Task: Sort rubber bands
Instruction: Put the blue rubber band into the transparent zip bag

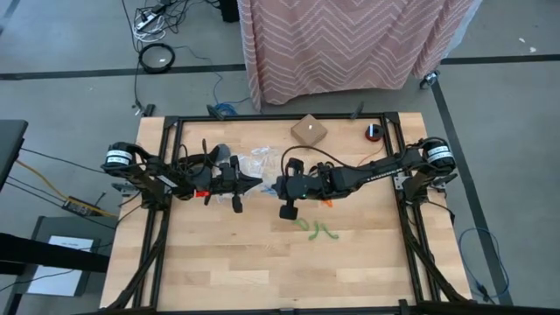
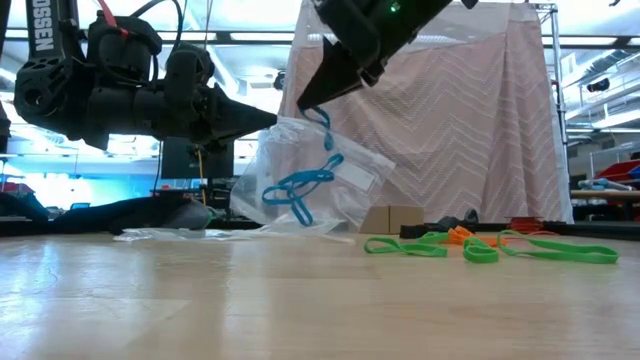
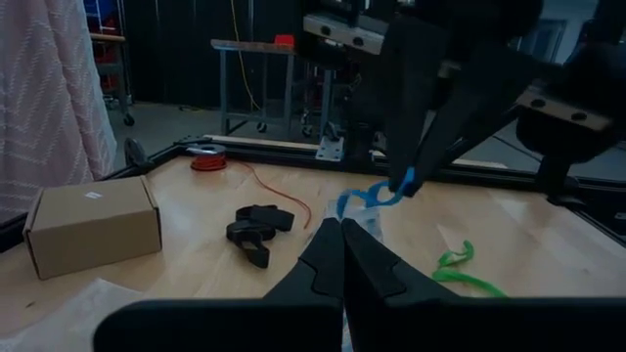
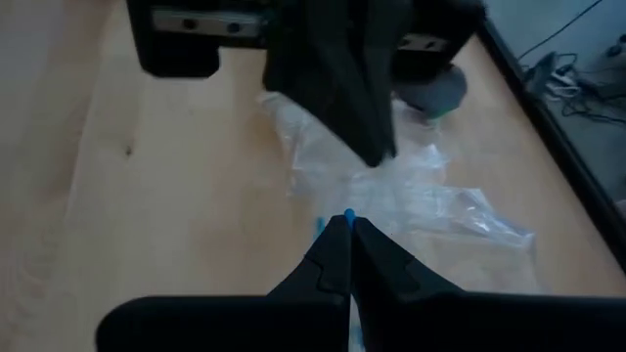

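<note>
Both grippers meet over the middle of the table, and we see them working on one clear zip bag. Our left gripper has its fingers pressed together on the bag's upper edge, holding the bag lifted so that it hangs above the wood. Our right gripper comes down from above, its fingers pinched shut on a blue rubber band at the bag's mouth; in the left wrist view we see that same blue loop caught at the right gripper's tips. More blue bands hang inside the bag, showing through the plastic. We see green rubber bands lying loose on the table just in front of the right arm, and an orange one lies among them in the low view. Farther back on the table we see a small cardboard box, and black rubber bands lie near it.
</note>
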